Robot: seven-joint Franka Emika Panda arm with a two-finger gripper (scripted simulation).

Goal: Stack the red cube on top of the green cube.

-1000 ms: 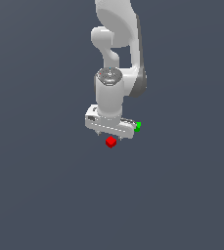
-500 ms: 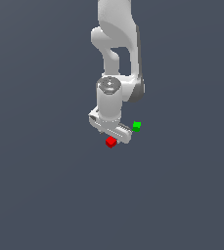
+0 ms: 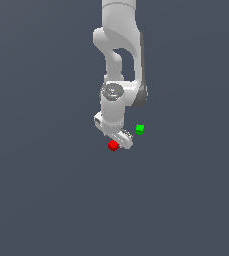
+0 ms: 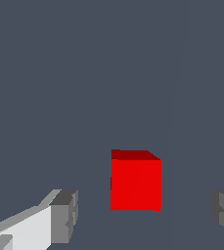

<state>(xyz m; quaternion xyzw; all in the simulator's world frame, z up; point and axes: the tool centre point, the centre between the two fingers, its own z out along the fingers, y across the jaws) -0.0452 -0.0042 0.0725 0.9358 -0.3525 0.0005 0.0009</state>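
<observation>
The red cube (image 3: 113, 145) lies on the flat grey floor, just below the white gripper (image 3: 117, 141) in the exterior view. In the wrist view the red cube (image 4: 135, 181) sits between the two grey fingertips (image 4: 64, 215), with wide gaps on both sides. The gripper (image 4: 144, 212) is open and holds nothing. The green cube (image 3: 140, 129) rests on the floor a short way toward the exterior view's right of the gripper, apart from the red cube. It does not show in the wrist view.
The white arm (image 3: 121, 60) rises from the gripper to the top of the exterior view. The plain grey floor (image 3: 46, 190) surrounds both cubes.
The hand has turned about its vertical axis and shifted slightly, uncovering the green cube. Both cubes stay where they were.
</observation>
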